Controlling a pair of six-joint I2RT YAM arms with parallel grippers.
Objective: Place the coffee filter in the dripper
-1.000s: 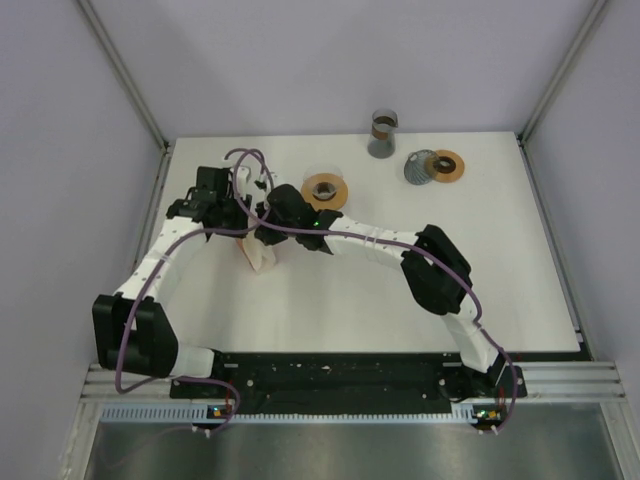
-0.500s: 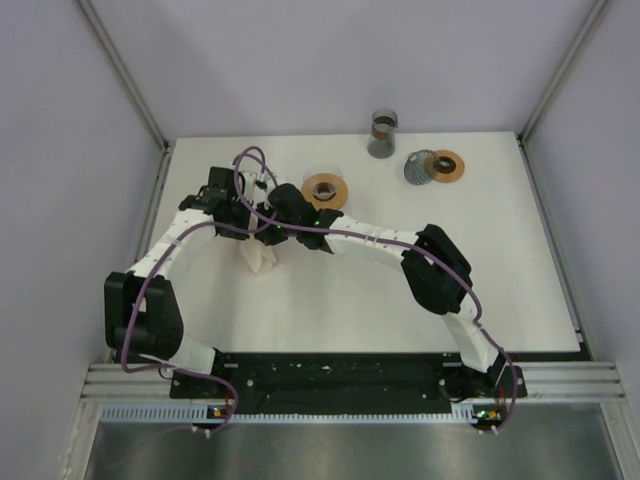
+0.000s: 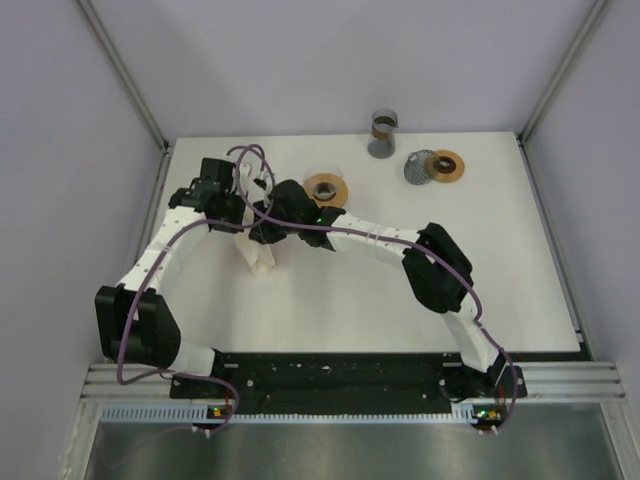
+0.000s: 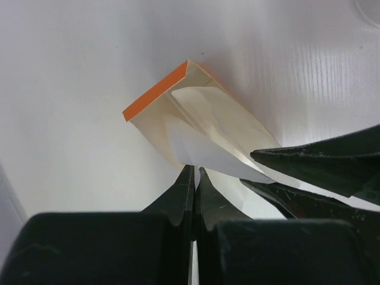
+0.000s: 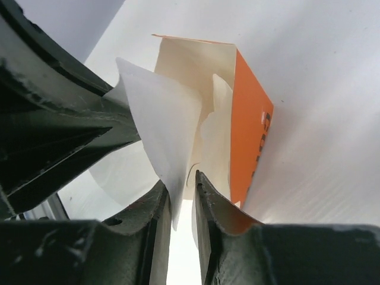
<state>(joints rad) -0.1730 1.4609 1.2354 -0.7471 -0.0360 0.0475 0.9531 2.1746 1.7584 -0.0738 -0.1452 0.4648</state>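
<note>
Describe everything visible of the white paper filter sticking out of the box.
The paper filter is a thin white folded sheet, creased and curled, half out of the open end of a cream box with an orange side. The left gripper pinches one edge; a corner hangs between the slightly parted fingers of the right gripper.

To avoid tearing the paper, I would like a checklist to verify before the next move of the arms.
1. Left tool shut on the coffee filter: ok.
2. Right tool free of the filter: cannot tell; its jaws stand slightly apart, with paper between them.
3. Filter fully out of the filter box: not ok, partly inside.
4. Filter untorn: cannot tell.
5. The brown-ringed vessel beside the arms is the dripper: cannot tell.
</note>
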